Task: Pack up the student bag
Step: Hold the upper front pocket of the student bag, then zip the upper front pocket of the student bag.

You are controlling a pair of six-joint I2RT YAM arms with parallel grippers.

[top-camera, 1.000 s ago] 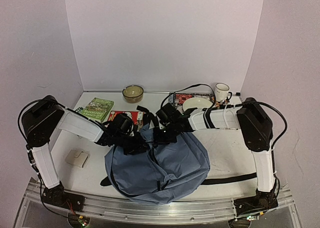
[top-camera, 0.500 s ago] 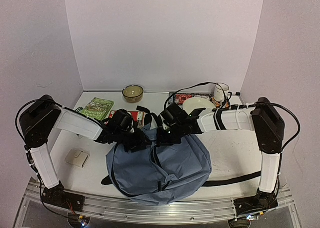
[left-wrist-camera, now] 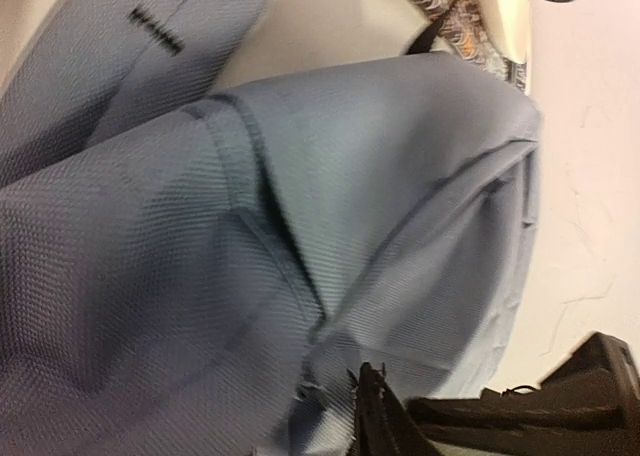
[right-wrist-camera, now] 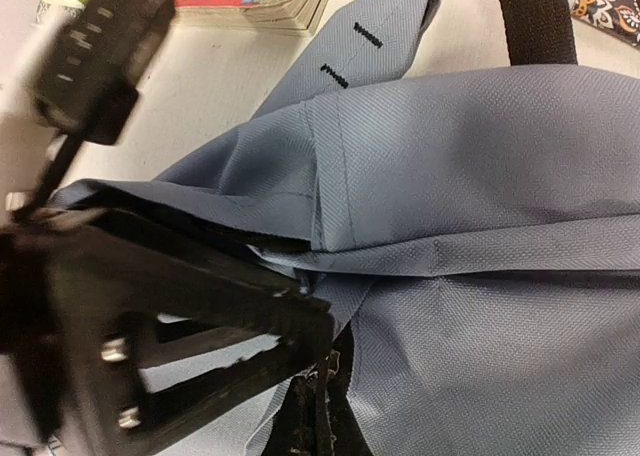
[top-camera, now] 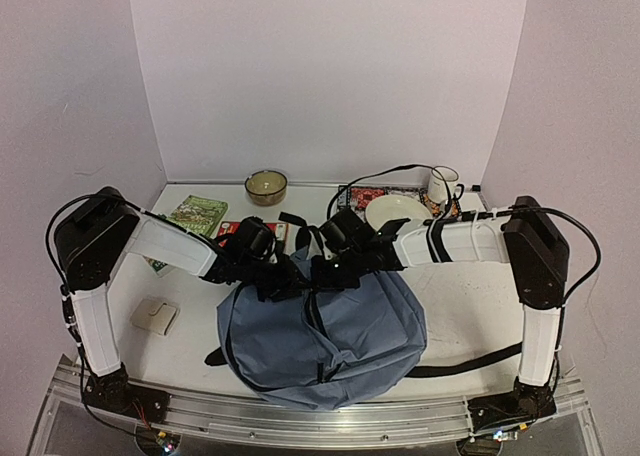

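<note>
You see the student bag [top-camera: 330,336] in the middle front. Behind it sit the bowl [top-camera: 266,185], plate [top-camera: 393,210] and mug [top-camera: 442,186]. A flat pad [top-camera: 154,317] lies left.

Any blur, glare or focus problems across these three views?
Top external: evenly lit, sharp, no glare, only a soft shadow beneath the large blue-grey fabric backpack. Left wrist: soft throughout, the weave smeared. Right wrist: weave crisp at centre, upper-left corner smeared.
</note>
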